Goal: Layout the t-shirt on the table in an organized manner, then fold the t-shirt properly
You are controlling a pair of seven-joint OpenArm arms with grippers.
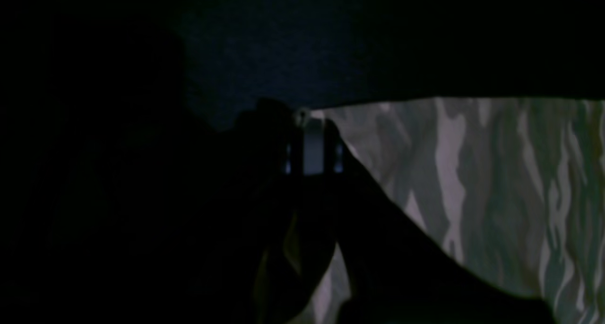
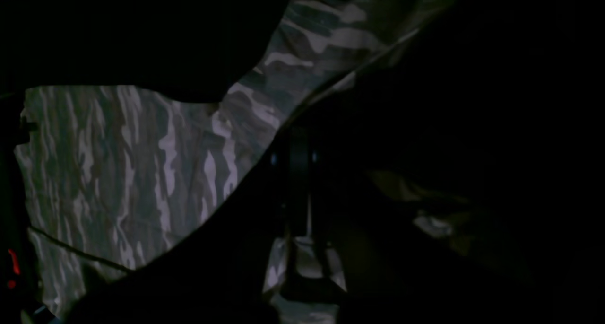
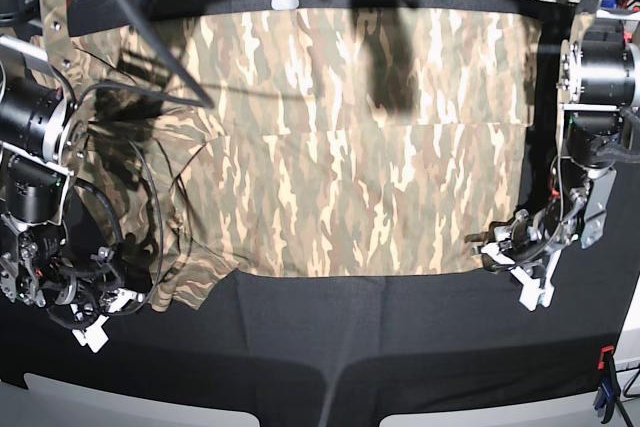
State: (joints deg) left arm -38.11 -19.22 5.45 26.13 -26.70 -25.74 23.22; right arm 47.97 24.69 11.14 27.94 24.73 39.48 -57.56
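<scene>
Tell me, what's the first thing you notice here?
The big camouflage t-shirt catches the eye first, spread wide across the black table. Then the two robot grippers at its near corners: the left gripper pinched shut on the t-shirt's corner, and the right gripper shut by the sleeve on the other side.

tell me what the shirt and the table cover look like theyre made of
The t-shirt: soft woven or knit fabric, probably cotton-like, matte; it lies limp with creases and fold lines, printed in tan and olive camouflage. The table cover: matte black cloth by the look, showing no shine and faint ripples near the front edge. The exact fibres cannot be told.
</scene>
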